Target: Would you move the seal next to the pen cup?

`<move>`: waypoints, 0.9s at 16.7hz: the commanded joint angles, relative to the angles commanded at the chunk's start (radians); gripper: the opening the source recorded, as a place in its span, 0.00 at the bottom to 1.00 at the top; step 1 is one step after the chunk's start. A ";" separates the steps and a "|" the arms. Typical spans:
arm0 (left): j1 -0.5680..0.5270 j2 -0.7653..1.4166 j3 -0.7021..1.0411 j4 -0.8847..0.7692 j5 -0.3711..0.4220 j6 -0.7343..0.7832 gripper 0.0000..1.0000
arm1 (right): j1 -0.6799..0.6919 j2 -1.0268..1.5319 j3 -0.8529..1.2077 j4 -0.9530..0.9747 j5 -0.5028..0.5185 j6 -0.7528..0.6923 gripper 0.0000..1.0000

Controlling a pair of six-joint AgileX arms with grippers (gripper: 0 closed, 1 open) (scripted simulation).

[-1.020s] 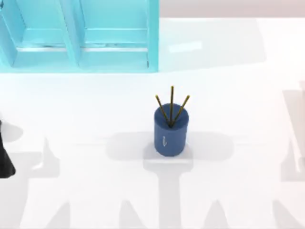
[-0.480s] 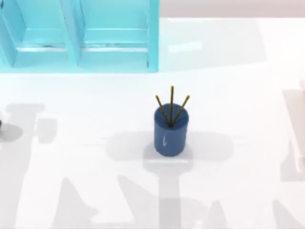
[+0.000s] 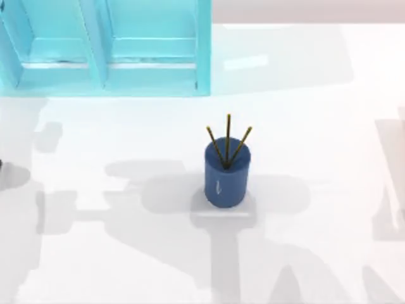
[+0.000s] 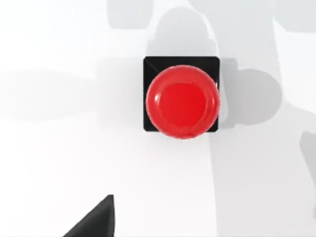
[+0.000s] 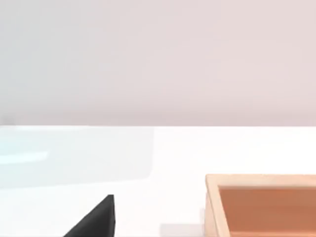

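Your left gripper hung directly above the seal [image 4: 181, 101], looking straight down on its red knob and black square base as it stood upright on the white table [image 3: 316, 114]; whether the fingers were spread or closed could not be told. From above, the pen cup [image 3: 226, 178] stood upright just right of the table's centre, three pencils [image 3: 228, 142] fanning out of it, with a turquoise shelf unit [image 3: 107, 47] at its eleven o'clock. Your right arm's wrist view took in a wooden box [image 5: 261, 205].
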 joint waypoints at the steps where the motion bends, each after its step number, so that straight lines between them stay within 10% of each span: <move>1: 0.007 0.073 0.066 -0.048 0.000 0.008 1.00 | 0.000 0.000 0.000 0.000 0.000 0.000 1.00; 15: 0.035 0.367 0.331 -0.228 0.000 0.040 1.00 | 0.000 0.000 0.000 0.000 0.000 0.000 1.00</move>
